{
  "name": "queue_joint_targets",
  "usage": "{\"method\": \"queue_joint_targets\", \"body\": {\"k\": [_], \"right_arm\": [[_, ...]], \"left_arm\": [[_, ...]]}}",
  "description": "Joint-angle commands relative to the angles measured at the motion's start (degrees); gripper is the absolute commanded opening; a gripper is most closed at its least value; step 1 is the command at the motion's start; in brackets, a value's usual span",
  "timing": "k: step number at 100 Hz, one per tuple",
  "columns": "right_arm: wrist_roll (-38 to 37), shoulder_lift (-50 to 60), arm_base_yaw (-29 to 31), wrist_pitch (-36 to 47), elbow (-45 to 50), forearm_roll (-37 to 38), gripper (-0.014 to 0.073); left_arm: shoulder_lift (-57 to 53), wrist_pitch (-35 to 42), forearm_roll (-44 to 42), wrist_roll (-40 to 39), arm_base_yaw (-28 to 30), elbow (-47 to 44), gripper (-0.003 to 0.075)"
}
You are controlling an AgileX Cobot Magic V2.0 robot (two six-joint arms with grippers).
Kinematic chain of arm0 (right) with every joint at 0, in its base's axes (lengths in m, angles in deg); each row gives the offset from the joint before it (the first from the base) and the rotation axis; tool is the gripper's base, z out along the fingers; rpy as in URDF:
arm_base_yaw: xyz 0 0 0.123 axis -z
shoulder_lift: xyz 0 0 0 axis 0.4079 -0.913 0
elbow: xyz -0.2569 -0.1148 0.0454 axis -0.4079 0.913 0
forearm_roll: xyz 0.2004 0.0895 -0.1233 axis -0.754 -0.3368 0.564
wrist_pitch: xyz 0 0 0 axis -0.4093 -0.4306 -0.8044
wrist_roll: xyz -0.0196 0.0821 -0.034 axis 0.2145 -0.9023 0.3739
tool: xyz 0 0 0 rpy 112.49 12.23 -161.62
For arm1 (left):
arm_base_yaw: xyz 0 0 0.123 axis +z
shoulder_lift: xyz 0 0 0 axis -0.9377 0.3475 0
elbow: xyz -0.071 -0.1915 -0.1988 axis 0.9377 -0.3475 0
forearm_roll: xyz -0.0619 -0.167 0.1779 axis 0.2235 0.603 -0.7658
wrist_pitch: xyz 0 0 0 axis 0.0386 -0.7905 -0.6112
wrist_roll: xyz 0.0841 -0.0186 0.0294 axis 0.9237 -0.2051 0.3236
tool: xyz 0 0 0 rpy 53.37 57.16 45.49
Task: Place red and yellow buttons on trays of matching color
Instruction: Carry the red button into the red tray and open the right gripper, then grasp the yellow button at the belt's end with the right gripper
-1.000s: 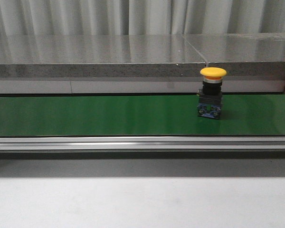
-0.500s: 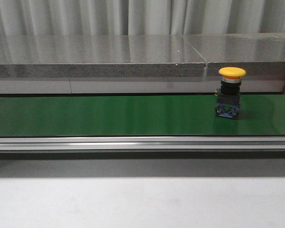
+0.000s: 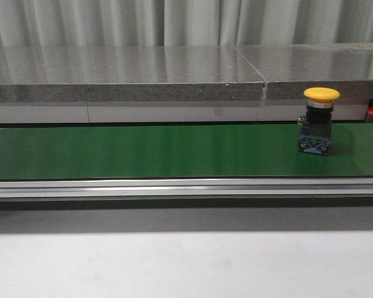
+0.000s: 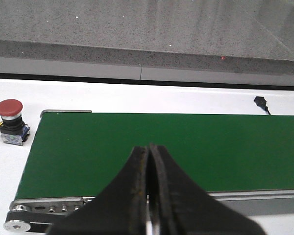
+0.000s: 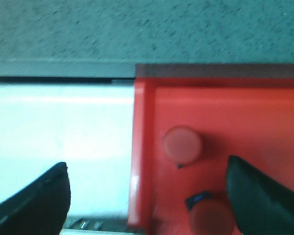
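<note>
One yellow button (image 3: 319, 127) stands upright on the green conveyor belt (image 3: 143, 151), far toward the robot's right end in the front view, its mushroom cap up and its dark body below, so its long axis is vertical. That position decides the coming pick: judging by the views, the right arm is the nearer one, since the right wrist camera looks down on the red tray (image 5: 245, 122), whose edge shows at the far right of the front view just beyond the button. The right claw (image 5: 147, 196) is spread wide, its two dark fingers (image 5: 39, 196) apart at the sides of that view, holding nothing, above the tray where two red buttons (image 5: 183, 144) already lie. The left claw (image 4: 148, 191) has its fingers pressed together with nothing between them, and it faces the belt's left end, where another red button (image 4: 10, 121) stands upright on the white desk (image 4: 161, 95) just beside the belt's end. The yellow button lies well apart from that left claw. No yellow tray shows in any view, so I cannot tell which way the button must be carried once it is gripped around its body from above.
</note>
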Motion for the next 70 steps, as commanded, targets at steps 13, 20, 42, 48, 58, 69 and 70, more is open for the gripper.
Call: {"method": "queue_joint_targets", "body": {"k": [13,20,42,48,58,69,70], "right_arm": [[4.27,14.37,0.07,1.0,11.48,-2.78,0.0636],[4.93,18.05,0.07,0.66,15.83,-2.78,0.0636],[4.98,27.13,0.07,-3.5,26.26,-1.98,0.0636],[5.07,29.09,0.07,-4.92,28.48,-1.98,0.0636],[6.03,32.0,-0.44,-4.69,32.82,-1.98,0.0636],[6.6,33.77,-2.3,-4.07,35.93,-1.98,0.0636],[6.6,33.84,-2.64,-4.07,36.22,-1.98,0.0636]], "left_arm": [[0.42,4.06,0.0,0.0,-0.41,1.56,-0.0019],[0.42,4.06,0.0,0.0,-0.41,1.56,-0.0019],[0.42,4.06,0.0,0.0,-0.41,1.56,-0.0019],[0.42,4.06,0.0,0.0,-0.41,1.56,-0.0019],[0.42,4.06,0.0,0.0,-0.41,1.56,-0.0019],[0.42,4.06,0.0,0.0,-0.41,1.56,-0.0019],[0.42,4.06,0.0,0.0,-0.41,1.56,-0.0019]]}}
